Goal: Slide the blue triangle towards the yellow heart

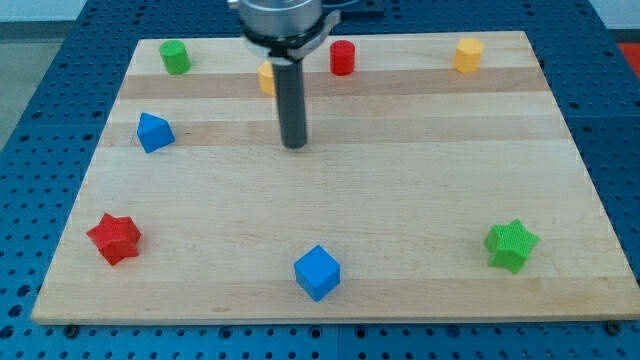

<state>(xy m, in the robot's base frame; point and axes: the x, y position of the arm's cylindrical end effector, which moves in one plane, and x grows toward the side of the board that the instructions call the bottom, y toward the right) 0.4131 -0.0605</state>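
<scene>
The camera view shows my tip [294, 145], a plain rod with no jaws, upper centre, well right of the blue triangle [153, 132] at the left; the half-hidden yellow block [266, 77], probably the heart, waits behind the rod.

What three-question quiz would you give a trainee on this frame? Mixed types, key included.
1. True or false: my tip touches the blue triangle.
2. Which block is partly hidden behind the rod? A) red star B) yellow heart C) green star
3. Fill in: the blue cube sits near the view's ____ edge.

Key: 1 false, the tip stands apart, to the triangle's right in the view. 2 B. 3 bottom.
</scene>
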